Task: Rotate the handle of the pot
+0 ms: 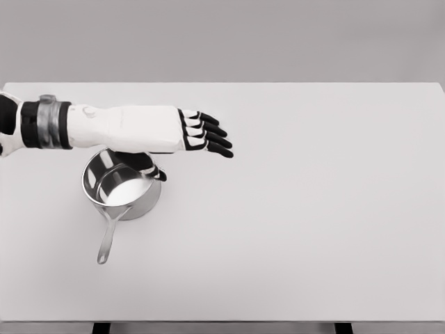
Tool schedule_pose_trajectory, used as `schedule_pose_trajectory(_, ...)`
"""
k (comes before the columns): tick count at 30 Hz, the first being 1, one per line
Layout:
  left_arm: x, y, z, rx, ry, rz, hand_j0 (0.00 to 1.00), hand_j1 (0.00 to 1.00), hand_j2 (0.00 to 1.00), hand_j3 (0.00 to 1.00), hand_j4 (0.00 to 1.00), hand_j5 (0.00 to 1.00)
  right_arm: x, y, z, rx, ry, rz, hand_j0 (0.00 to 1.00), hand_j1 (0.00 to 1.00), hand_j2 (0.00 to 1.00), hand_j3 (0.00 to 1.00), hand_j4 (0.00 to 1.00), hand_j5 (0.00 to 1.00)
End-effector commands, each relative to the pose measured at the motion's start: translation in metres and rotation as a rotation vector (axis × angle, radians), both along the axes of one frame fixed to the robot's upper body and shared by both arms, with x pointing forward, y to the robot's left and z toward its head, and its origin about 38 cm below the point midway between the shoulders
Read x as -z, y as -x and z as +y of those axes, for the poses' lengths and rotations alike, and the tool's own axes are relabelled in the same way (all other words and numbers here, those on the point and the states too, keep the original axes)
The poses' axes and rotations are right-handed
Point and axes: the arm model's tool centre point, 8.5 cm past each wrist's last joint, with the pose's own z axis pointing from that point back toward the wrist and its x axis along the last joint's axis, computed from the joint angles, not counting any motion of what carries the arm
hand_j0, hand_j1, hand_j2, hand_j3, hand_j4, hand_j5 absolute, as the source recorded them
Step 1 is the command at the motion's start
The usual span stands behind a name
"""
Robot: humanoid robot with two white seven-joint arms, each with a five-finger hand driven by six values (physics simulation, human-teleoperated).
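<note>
Nearest us, the thin metal handle (108,240) of the shiny steel saucepan (122,188) points toward the camera, slightly left. We see the pot standing upright on the white table (313,209), below and behind our fingers (212,139). Our left hand (163,130) hovers over its far rim, fingers stretched out flat, holding nothing, thumb (149,167) tucked beneath.

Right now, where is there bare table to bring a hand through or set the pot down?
The whole table right of the left hand is bare, out to the right edge and down to the near edge. Another bare strip lies left of the handle, toward the near-left corner. It is crowded only at far left, where the open hand hovers over the pot.
</note>
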Motion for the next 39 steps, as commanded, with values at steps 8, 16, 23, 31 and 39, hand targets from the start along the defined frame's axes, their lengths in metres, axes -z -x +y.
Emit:
schedule_pose_trajectory(8,0.048,0.017,0.042,-0.058,-0.103,0.148,1.00,1.00,1.00,1.00,1.00,1.00,0.000,0.000,0.000,0.000,0.001,-0.001,1.00,1.00,1.00,1.00,1.00,1.00)
schedule_pose_trajectory(16,0.050,0.017,0.042,-0.073,-0.052,0.154,1.00,1.00,1.00,1.00,1.00,1.00,0.000,0.000,0.000,0.000,0.000,0.000,1.00,1.00,1.00,1.00,1.00,1.00)
schedule_pose_trajectory(23,0.067,0.024,0.048,-0.087,-0.058,0.200,1.00,1.00,1.00,1.00,1.00,1.00,0.000,0.000,0.000,0.000,0.000,0.000,1.00,1.00,1.00,1.00,1.00,1.00)
schedule_pose_trajectory(31,0.082,0.032,0.065,-0.123,-0.089,0.247,1.00,1.00,1.00,1.00,1.00,1.00,0.000,0.000,0.000,0.000,0.000,0.000,1.00,1.00,1.00,1.00,1.00,1.00)
schedule_pose_trajectory(39,0.090,0.039,0.084,-0.161,-0.129,0.273,1.00,1.00,1.00,1.00,1.00,1.00,0.000,0.000,0.000,0.000,0.000,0.000,1.00,1.00,1.00,1.00,1.00,1.00)
